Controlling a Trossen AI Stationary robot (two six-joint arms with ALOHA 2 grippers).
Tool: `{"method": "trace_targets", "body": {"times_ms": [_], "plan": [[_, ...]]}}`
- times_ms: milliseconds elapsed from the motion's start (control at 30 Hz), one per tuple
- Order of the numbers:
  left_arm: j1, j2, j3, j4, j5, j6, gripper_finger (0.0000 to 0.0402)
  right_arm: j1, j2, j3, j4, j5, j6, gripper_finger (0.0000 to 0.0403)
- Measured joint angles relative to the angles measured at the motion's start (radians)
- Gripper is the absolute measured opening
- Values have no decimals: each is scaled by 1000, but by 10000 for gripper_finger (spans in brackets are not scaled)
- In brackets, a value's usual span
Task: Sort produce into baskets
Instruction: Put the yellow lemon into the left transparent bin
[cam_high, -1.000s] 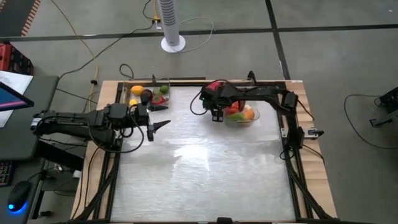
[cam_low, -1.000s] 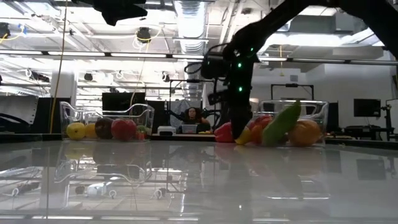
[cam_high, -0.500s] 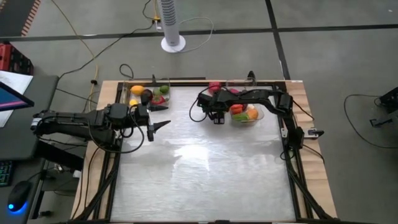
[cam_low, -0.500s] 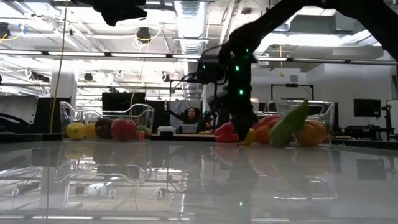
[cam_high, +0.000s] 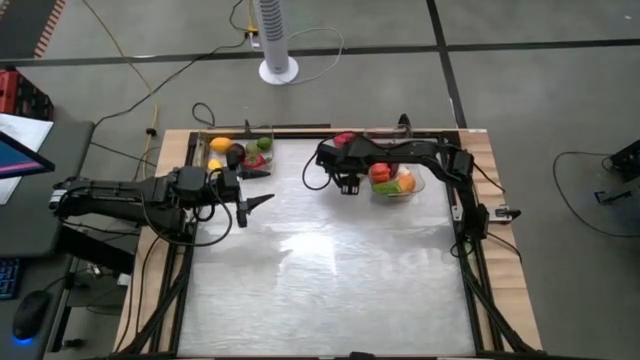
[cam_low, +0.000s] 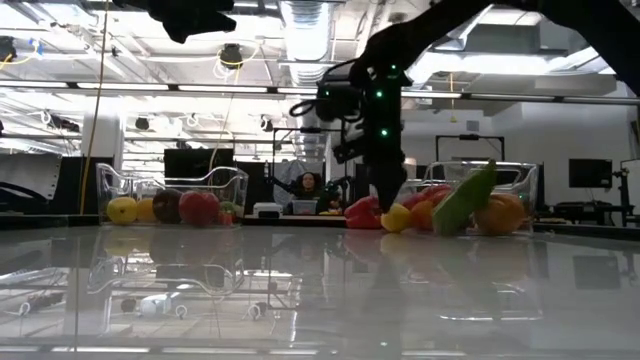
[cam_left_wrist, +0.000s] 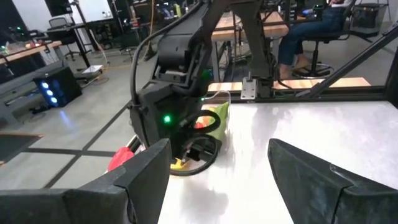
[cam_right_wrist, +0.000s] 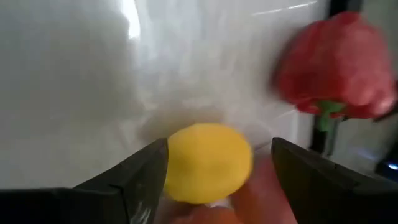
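Note:
My right gripper (cam_high: 349, 188) points down at the left end of the right clear bin (cam_high: 412, 190), open over a yellow lemon (cam_right_wrist: 208, 163). The lemon lies on the table (cam_low: 396, 217) between the fingers. A red pepper (cam_right_wrist: 336, 74) lies on the table just beyond it (cam_high: 345, 139). The right bin holds a green cucumber (cam_low: 462, 198), an orange (cam_low: 497, 214) and red pieces. The left bin (cam_high: 240, 150) at the far left holds lemons, a dark eggplant, a red piece and a lime. My left gripper (cam_high: 257, 208) hangs open and empty in front of the left bin. My right gripper stands with one finger (cam_right_wrist: 140, 180) close against the lemon's side and the other finger (cam_right_wrist: 311, 180) apart from it. I cannot tell whether it touches the lemon. The lemon rests on the table.
The shiny table top (cam_high: 330, 270) stretches wide toward the near edge. A white fan stand (cam_high: 277, 60) is on the floor beyond the far edge. A person sits far behind the table (cam_low: 312, 188).
My right gripper has stayed over the lemon at the bin's left end, dipping and then rising a little. The right bin with its produce has slid slightly toward the table's far right. The lemon now shows round and whole below the fingers.

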Motion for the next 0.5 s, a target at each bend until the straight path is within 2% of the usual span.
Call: {"method": "trace_targets", "body": {"times_ms": [267, 400, 500], "plan": [[0, 0, 0, -1, 0, 7, 256, 13, 14, 0, -70, -9, -162, 377], [0, 0, 0, -7, 0, 7, 256, 45, 14, 0, -68, 63, -207, 388], [0, 0, 0, -10, 0, 6, 256, 55, 14, 0, -58, 77, -230, 387]]}}
